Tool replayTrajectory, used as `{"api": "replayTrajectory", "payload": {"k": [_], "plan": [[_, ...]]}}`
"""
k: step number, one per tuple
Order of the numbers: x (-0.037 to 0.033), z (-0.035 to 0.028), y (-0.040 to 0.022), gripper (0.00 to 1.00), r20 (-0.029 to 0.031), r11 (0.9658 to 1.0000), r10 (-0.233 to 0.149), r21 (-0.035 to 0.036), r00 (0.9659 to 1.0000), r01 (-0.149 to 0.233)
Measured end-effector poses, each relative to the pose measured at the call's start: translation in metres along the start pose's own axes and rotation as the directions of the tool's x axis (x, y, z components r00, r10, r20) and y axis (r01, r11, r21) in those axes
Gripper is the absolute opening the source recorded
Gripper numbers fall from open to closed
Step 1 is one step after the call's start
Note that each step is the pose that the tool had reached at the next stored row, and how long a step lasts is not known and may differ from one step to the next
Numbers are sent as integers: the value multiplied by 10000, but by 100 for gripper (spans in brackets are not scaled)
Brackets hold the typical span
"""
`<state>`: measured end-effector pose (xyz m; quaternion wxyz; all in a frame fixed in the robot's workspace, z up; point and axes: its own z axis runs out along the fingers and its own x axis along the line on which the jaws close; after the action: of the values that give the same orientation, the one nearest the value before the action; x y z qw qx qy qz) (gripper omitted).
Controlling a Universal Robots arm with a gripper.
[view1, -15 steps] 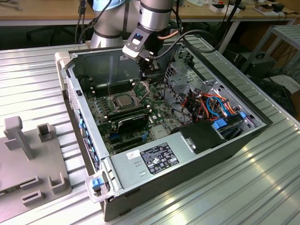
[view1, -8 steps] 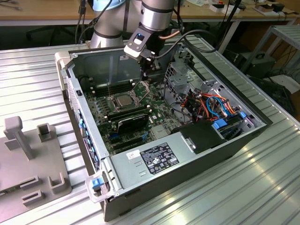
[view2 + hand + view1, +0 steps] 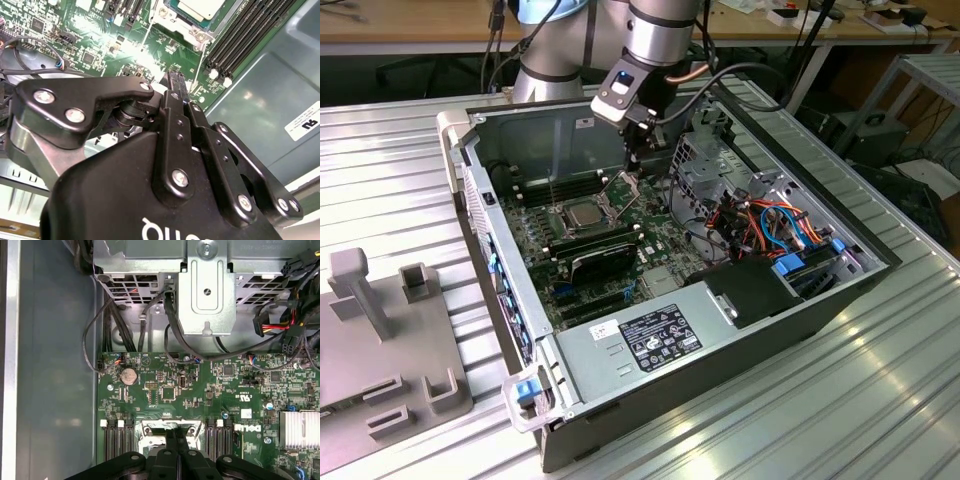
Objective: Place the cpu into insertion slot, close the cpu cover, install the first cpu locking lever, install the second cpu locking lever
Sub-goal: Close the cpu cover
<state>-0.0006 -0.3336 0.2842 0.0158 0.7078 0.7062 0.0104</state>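
Gripper [image 3: 633,167], jaws together, above cpu cover [image 3: 624,189]; cpu [image 3: 580,212] inside insertion slot [image 3: 560,219].

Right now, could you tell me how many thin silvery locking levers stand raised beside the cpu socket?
2. One thin silvery lever rises at the insertion slot side nearer the long black memory slots; the other lever rises at its opposite side. The black gripper could hide others.

Exterior view: high, set back, looking down on the whole computer case [image 3: 720,370] on the table [image 3: 880,400].
First wrist view: close above the circuit board [image 3: 165,375], past the hand [image 3: 176,432].
Second wrist view: right behind the hand [image 3: 175,80], facing that board [image 3: 145,50].
Shared: the insertion slot [image 3: 582,222] [image 3: 166,17] [image 3: 150,432].
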Motion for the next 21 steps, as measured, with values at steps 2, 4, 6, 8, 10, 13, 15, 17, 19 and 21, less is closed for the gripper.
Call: {"api": "replayTrajectory", "payload": {"k": [2,4,6,8,10,13,15,17,19,21], "plan": [[0,1,12,11,0,10000,0,0,10000,0],[0,1,21,11,0,10000,0,0,10000,0],[0,1,31,11,0,10000,0,0,10000,0],[0,2,38,11,-1,10000,0,0,10000,0],[0,2,42,11,0,10000,2,0,10000,-2],[0,2,48,11,-1,10000,0,0,10000,0],[0,2,48,11,0,10000,0,0,10000,0],[0,2,49,11,-1,10000,0,0,10000,0],[0,2,49,11,-1,10000,0,0,10000,0],[0,2,49,11,0,10000,0,0,10000,0]]}}
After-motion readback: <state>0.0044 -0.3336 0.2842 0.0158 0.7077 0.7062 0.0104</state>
